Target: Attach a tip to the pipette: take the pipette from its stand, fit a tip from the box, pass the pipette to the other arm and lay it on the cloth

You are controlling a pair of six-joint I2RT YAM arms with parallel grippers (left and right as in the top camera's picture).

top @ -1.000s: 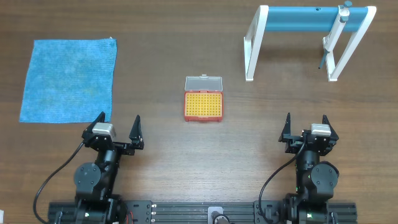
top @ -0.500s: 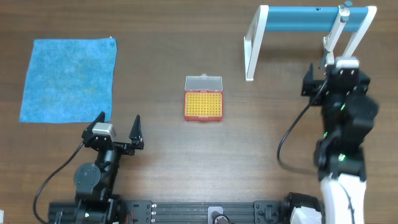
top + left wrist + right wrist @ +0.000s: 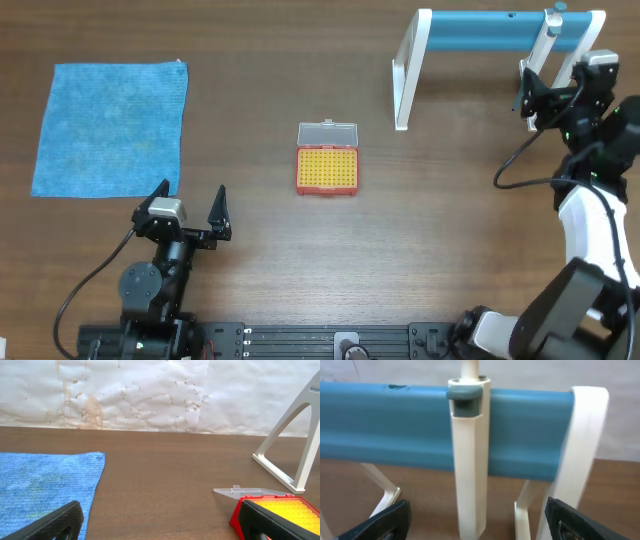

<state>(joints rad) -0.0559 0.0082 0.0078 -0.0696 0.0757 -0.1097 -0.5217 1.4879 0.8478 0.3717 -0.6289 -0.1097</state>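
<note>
A white pipette [image 3: 541, 52] [image 3: 469, 455] hangs from the blue bar of its white stand [image 3: 480, 30] [image 3: 380, 425] at the far right. My right gripper [image 3: 560, 92] [image 3: 475, 525] is open and raised right in front of the pipette, whose body stands between the two fingers without touching them. The red tip box [image 3: 327, 170] [image 3: 280, 510], full of yellow tips with its clear lid folded back, sits mid-table. A blue cloth [image 3: 110, 128] [image 3: 40, 485] lies at the far left. My left gripper [image 3: 190, 205] [image 3: 160, 527] is open near its base, holding nothing.
The stand's white legs [image 3: 402, 80] [image 3: 580, 455] flank the pipette. Bare brown tabletop [image 3: 300, 260] spreads between the box, the cloth and the stand. A pale wall [image 3: 150, 395] lies beyond the table's far edge.
My right arm has swung from near its base up to the far right, bringing its open gripper to the hanging pipette. The left arm has stayed still.
</note>
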